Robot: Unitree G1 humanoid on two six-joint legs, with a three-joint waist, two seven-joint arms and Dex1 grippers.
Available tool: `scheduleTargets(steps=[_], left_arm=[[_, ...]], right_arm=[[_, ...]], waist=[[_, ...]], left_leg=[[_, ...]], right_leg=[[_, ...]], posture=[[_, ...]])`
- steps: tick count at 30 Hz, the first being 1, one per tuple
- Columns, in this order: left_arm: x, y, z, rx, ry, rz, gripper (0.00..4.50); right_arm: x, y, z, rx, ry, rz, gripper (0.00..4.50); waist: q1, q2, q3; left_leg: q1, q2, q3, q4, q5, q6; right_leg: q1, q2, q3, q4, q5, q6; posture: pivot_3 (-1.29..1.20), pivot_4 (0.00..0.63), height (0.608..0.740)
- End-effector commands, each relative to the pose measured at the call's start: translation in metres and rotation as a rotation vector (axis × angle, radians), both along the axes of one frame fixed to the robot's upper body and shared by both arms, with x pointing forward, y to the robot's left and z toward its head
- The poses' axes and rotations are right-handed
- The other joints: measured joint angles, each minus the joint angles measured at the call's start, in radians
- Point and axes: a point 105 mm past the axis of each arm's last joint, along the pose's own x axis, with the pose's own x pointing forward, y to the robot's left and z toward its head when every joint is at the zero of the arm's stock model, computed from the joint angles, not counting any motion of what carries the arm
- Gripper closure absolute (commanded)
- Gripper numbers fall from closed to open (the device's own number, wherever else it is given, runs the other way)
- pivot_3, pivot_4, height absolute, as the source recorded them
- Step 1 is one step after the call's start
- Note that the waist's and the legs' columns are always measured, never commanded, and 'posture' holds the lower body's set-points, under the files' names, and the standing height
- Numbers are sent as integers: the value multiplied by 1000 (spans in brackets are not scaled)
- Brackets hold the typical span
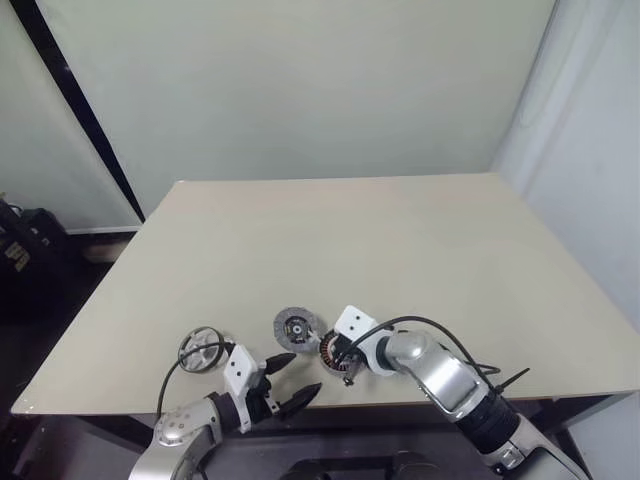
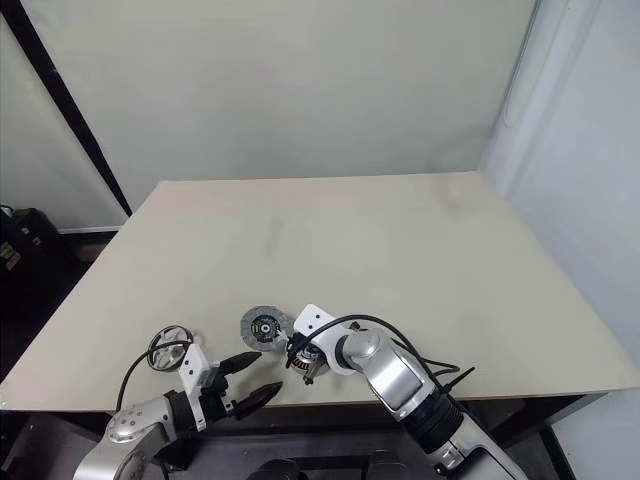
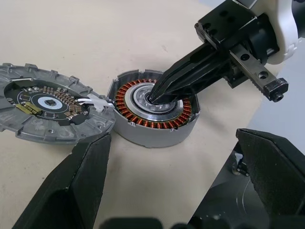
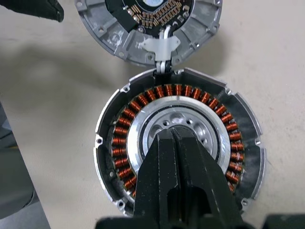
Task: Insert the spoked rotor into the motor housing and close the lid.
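One motor housing (image 4: 178, 152), one lid (image 3: 45, 109) and one spoked rotor (image 1: 201, 349) lie on a single beige table (image 1: 400, 250), with two grippers working at its near edge.

Nearest the robot, the left gripper (image 1: 285, 380) hangs just off the table's near edge with its two black fingers (image 3: 71, 191) spread wide and nothing between them; it points across toward the motor housing, which lies a short way beyond its fingertips. The right gripper (image 3: 157, 95) comes in from the other side, angled downward, its two fingers (image 4: 178, 157) pressed together into a single wedge. That closed tip rests in the silver centre hub of the motor housing, inside the ring of copper-orange windings, pinching nothing.

The motor housing sits open-face up near the table's front edge, its grey outer wall showing all round. Touching it on the robot's left side is the lid, lying flat with its inner face up, a dark circuit board and rows of small copper contacts showing round a pale centre. A short bundle of white and dark wires runs from the lid's rim into the housing's rim, joining the two.

Farther to the left of the motor housing, beyond the lid and well apart from it, the spoked rotor lies on the table close to the front edge, just ahead of the left arm's wrist and clear of both grippers.
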Motion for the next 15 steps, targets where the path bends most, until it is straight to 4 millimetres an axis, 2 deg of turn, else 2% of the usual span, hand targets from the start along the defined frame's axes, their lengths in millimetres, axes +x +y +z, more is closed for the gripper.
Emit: scheduleTargets(steps=[1,4,13,15], left_arm=[[4,1,12,4,-59,0,0],[3,1,11,2,-59,2,0],[4,3,11,-20,-50,32,0],[4,6,13,-37,-47,64,0]], right_arm=[[-1,7,2,9,-20,27,4469],[2,6,9,22,-36,18,4469],[28,-9,46,96,-181,-48,4469],[27,-13,47,116,-178,-44,4101]], waist=[[0,0,0],[0,0,0],[1,0,0],[0,0,0]], left_leg=[[0,0,0,0,0,0],[0,0,0,0,0,0],[0,0,0,0,0,0],[0,0,0,0,0,0]], right_leg=[[0,0,0,0,0,0],[0,0,0,0,0,0],[0,0,0,0,0,0],[0,0,0,0,0,0]], posture=[[0,0,740],[0,0,740],[0,0,740],[0,0,740]])
